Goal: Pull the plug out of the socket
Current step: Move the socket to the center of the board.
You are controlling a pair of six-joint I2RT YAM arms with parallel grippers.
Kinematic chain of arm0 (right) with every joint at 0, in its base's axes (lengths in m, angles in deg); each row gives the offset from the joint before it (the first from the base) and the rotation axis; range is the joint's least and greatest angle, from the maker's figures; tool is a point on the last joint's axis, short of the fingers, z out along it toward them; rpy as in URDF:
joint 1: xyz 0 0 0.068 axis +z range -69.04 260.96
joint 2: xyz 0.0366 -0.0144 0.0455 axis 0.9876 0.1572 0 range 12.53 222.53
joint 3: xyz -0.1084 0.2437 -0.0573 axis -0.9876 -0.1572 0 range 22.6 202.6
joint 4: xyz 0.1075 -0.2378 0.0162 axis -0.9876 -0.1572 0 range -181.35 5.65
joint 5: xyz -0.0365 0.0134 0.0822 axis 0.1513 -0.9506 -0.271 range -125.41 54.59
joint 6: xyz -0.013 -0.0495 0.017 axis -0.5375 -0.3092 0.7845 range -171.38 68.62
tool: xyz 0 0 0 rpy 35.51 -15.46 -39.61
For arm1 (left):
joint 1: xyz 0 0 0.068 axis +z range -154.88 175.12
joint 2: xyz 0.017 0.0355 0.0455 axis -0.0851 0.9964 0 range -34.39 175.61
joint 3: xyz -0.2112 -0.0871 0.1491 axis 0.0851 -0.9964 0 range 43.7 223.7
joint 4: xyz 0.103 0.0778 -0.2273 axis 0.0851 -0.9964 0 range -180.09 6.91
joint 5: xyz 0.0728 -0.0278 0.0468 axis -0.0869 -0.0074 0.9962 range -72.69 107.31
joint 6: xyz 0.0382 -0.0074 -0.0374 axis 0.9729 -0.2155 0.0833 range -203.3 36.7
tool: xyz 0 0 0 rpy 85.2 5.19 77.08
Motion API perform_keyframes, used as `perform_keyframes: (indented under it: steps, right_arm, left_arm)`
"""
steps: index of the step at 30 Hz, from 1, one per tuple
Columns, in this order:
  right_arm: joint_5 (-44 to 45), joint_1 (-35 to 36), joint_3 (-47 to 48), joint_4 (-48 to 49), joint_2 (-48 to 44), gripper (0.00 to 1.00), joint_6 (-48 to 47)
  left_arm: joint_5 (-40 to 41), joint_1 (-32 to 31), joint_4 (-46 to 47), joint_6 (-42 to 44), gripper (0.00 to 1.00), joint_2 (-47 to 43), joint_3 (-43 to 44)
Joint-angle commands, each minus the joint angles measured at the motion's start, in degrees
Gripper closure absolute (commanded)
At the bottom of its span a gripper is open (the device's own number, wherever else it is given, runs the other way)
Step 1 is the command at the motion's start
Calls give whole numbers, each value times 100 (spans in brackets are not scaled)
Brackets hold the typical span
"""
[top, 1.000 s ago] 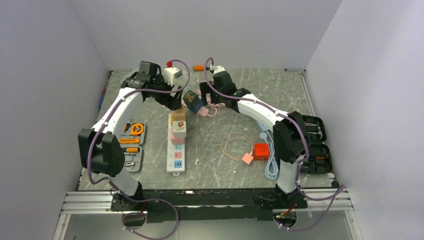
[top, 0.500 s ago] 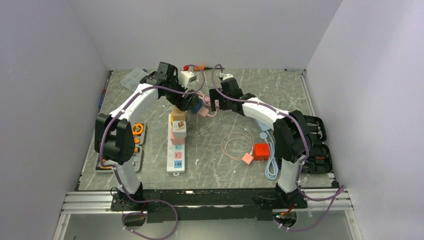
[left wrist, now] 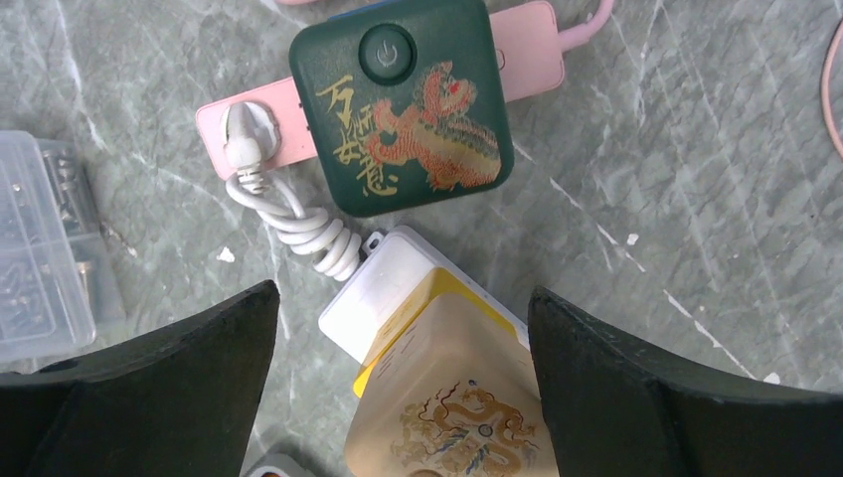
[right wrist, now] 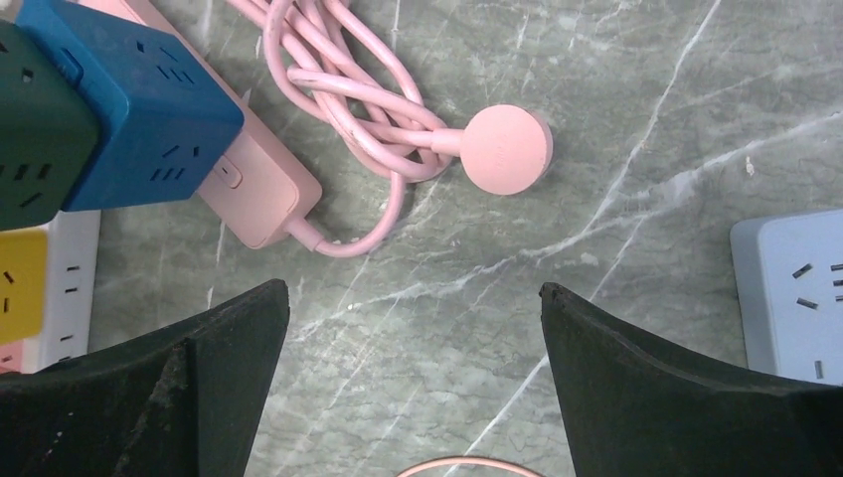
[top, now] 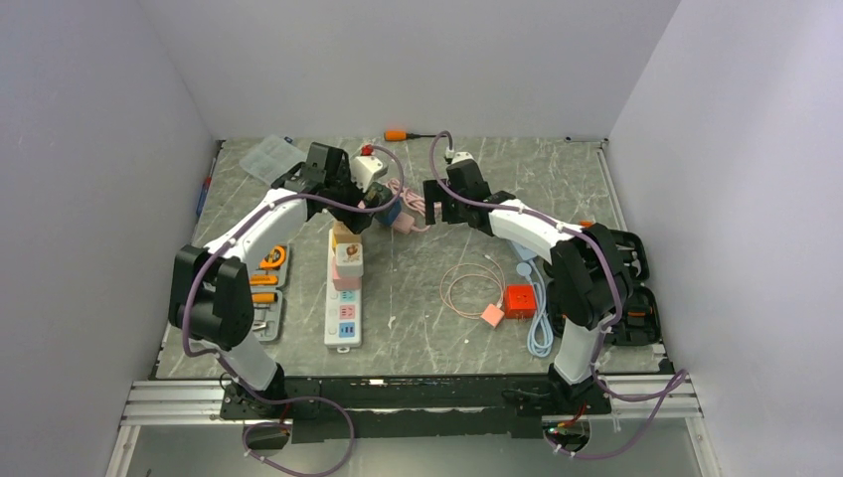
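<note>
Presently left fingers (left wrist: 139, 397) spread wide above the tan plug (left wrist: 457, 397) on the socket (left wrist: 383, 288); right fingers (right wrist: 149, 397) spread wide above pink cord (right wrist: 338, 89).

Smooth plastic socket (top: 342, 316), marbled stone-look table (top: 427, 318)

Bare table (top: 408, 288) lies open right of the socket (top: 341, 323), but just beyond its far end a green cube (left wrist: 403, 99) on a pink strip (left wrist: 253, 124) crowds in, with 1 clear box (left wrist: 45, 248) to the left.
</note>
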Motion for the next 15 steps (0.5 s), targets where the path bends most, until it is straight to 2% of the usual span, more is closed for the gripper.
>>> perform_keyframes:
  steps: [1, 5, 10, 15]
  right_arm:
    - [1, -7, 323, 225, -149, 3, -12]
    - [-52, -4, 708, 153, 206, 5, 78]
    - [-276, 3, 1047, 278, 673, 9, 196]
    - [-212, -33, 1948, -20, 1451, 10, 94]
  left_arm:
    - [544, 61, -545, 462, 5, -324, -473]
    - [629, 123, -576, 541, 5, -513, -675]
    - [342, 319, -749, 575, 4, -710, -729]
    - [219, 483, -815, 463, 1, -791, -685]
